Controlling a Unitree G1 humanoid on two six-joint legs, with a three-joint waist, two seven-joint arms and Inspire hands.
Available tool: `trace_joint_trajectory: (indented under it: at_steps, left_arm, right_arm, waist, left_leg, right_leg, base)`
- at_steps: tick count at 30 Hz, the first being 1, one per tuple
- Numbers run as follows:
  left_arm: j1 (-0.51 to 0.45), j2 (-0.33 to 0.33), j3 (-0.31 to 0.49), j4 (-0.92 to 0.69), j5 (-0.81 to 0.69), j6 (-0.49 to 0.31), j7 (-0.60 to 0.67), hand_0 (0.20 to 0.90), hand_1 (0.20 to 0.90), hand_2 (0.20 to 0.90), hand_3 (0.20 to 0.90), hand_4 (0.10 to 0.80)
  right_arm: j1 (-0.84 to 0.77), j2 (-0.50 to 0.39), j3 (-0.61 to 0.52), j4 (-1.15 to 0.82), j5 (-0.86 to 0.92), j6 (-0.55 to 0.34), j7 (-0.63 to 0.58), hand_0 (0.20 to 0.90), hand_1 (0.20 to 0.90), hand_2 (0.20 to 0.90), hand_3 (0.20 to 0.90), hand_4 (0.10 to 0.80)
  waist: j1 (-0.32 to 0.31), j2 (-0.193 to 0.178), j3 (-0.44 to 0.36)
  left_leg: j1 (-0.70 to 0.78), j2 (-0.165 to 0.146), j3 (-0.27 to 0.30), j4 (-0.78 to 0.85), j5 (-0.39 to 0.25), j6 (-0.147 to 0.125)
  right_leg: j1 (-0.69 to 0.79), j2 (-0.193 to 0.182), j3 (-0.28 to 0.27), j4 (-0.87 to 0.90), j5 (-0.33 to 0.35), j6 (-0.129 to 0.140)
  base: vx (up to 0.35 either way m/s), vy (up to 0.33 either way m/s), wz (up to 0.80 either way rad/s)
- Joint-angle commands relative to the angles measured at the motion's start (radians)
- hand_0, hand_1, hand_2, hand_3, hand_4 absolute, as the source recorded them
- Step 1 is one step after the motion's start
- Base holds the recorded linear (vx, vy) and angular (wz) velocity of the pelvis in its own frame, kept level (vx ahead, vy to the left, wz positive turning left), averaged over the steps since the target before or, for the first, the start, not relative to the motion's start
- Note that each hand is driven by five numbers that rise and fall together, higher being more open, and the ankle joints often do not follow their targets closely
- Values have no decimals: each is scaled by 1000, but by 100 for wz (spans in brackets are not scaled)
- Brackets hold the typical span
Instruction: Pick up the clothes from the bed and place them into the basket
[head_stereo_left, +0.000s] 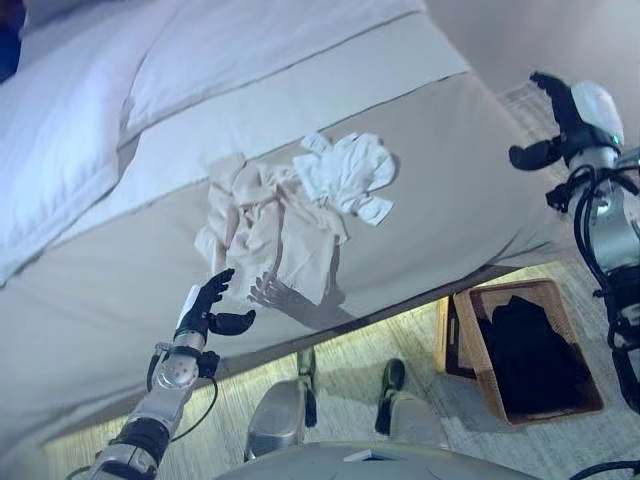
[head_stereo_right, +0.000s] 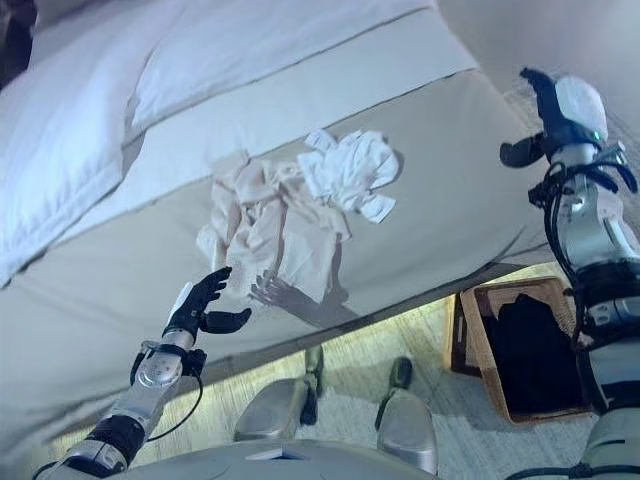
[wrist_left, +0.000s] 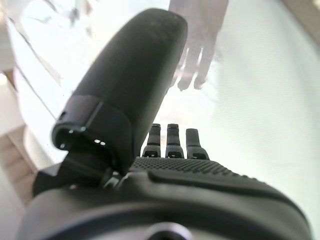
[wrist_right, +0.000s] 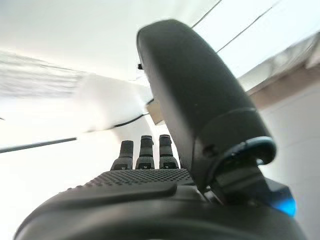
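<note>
A cream garment (head_stereo_left: 265, 228) and a white garment (head_stereo_left: 347, 172) lie crumpled together on the grey bed cover (head_stereo_left: 110, 300). My left hand (head_stereo_left: 207, 306) is open and empty, just short of the cream garment's near edge; its straight fingers (wrist_left: 170, 141) show in the left wrist view. My right hand (head_stereo_left: 556, 121) is open and empty, raised beyond the bed's right corner; it also shows in the right wrist view (wrist_right: 145, 150). The wicker basket (head_stereo_left: 565, 330) stands on the floor at the right, with dark clothes (head_stereo_left: 525, 355) inside.
White pillows (head_stereo_left: 60, 140) and a white sheet (head_stereo_left: 300, 90) lie further up the bed. The bed's front edge runs above a lit strip of carpet (head_stereo_left: 360, 340). A grey wall (head_stereo_left: 550, 40) stands beyond the bed's right corner.
</note>
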Motion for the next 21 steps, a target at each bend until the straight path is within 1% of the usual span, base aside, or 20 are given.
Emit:
trace_joint_trajectory:
  at_steps: [1, 3, 7, 8, 9, 10, 11, 12, 14, 16, 18, 20, 21]
  left_arm:
    - [-12, 54, 4, -79, -19, -106, 41, 900, 900, 900, 900, 800]
    - [-10, 56, 2, -91, -16, -108, 43, 900, 900, 900, 900, 800]
    - [-7, 63, -7, -148, -11, -128, 71, 900, 900, 900, 900, 800]
    - [-6, 63, -7, -148, -11, -128, 71, 900, 900, 900, 900, 800]
    - [-9, 67, -10, -177, -10, -125, 82, 900, 900, 900, 900, 800]
    - [-9, 71, -9, -192, -12, -125, 85, 900, 900, 900, 900, 800]
    - [-6, 75, -9, -211, -14, -124, 88, 900, 900, 900, 900, 800]
    - [-1, 76, -10, -221, -24, -125, 86, 900, 900, 900, 900, 800]
    - [14, 84, -12, -254, -50, -132, 78, 900, 900, 900, 900, 800]
    - [28, 89, -8, -283, -55, -138, 78, 900, 900, 900, 900, 800]
    - [44, 98, -4, -322, -65, -147, 90, 900, 900, 900, 900, 800]
    - [48, 101, -1, -338, -71, -153, 95, 900, 900, 900, 900, 800]
    - [50, 105, 2, -360, -77, -154, 99, 900, 900, 900, 900, 800]
  right_arm:
    - [-195, -111, 84, -68, -46, 50, -74, 900, 900, 900, 900, 800]
    - [-215, -110, 100, -66, -50, 65, -67, 900, 900, 900, 900, 800]
    - [-283, -95, 155, -47, -44, 118, -42, 900, 900, 900, 900, 800]
    - [-283, -95, 155, -47, -44, 118, -42, 900, 900, 900, 900, 800]
    - [-293, -81, 166, -37, -48, 137, -46, 900, 900, 900, 900, 800]
    - [-300, -77, 173, -33, -45, 149, -48, 900, 900, 900, 900, 800]
    - [-302, -71, 177, -29, -43, 159, -50, 900, 900, 900, 900, 800]
    - [-301, -64, 182, -27, -44, 165, -50, 900, 900, 900, 900, 800]
    - [-322, -57, 200, -19, -47, 184, -43, 900, 900, 900, 900, 800]
    - [-333, -51, 213, -13, -51, 191, -34, 900, 900, 900, 900, 800]
    - [-351, -42, 233, -6, -29, 201, -21, 900, 900, 900, 900, 800]
    - [-360, -39, 238, 1, -27, 208, -1, 900, 900, 900, 900, 800]
    - [-371, -32, 245, 12, -12, 212, -2, 900, 900, 900, 900, 800]
  waist:
    - [34, 17, 56]
    - [40, 24, 67]
    - [65, 39, 110]
    - [65, 39, 110]
    - [78, 37, 132]
    - [83, 38, 134]
    - [90, 37, 134]
    - [95, 33, 134]
    - [108, 35, 134]
    - [115, 37, 134]
    - [126, 41, 134]
    - [130, 43, 134]
    - [136, 46, 134]
  left_leg:
    - [-107, -28, -44, 244, -154, 1]
    - [-125, -34, -48, 263, -155, 2]
    - [-200, -63, -44, 336, -175, 21]
    - [-200, -63, -44, 336, -175, 21]
    - [-224, -74, -41, 397, -222, 27]
    - [-260, -76, -35, 413, -202, 35]
    - [-289, -79, -35, 442, -213, 41]
    - [-302, -84, -36, 483, -255, 41]
    - [-361, -89, -34, 536, -272, 53]
    - [-407, -93, -34, 582, -286, 62]
    - [-469, -96, -38, 633, -297, 73]
    - [-498, -98, -38, 658, -304, 74]
    - [-523, -102, -42, 675, -306, 78]
  right_leg:
    - [-61, 16, -45, 206, -99, -82]
    - [-77, 9, -50, 232, -108, -87]
    - [-146, -20, -67, 338, -138, -99]
    - [-146, -20, -67, 338, -138, -99]
    - [-164, -32, -63, 403, -179, -96]
    - [-191, -39, -77, 417, -161, -108]
    - [-214, -46, -81, 445, -170, -112]
    - [-227, -51, -68, 485, -206, -103]
    - [-283, -61, -66, 541, -220, -105]
    - [-324, -64, -63, 579, -230, -108]
    - [-377, -59, -61, 619, -241, -115]
    - [-402, -60, -61, 639, -248, -116]
    - [-420, -58, -61, 650, -250, -118]
  base:
    - [-62, 30, 26]
    - [-12, 42, 30]
    - [-14, 68, 23]
    - [77, -4, 22]
    - [5, 0, 14]
    - [18, -12, 9]
    - [28, -23, 10]
    - [101, -46, 22]
    - [53, -34, 22]
    - [23, -13, 5]
    - [0, 0, 0]
    - [0, 0, 0]
    - [0, 0, 0]
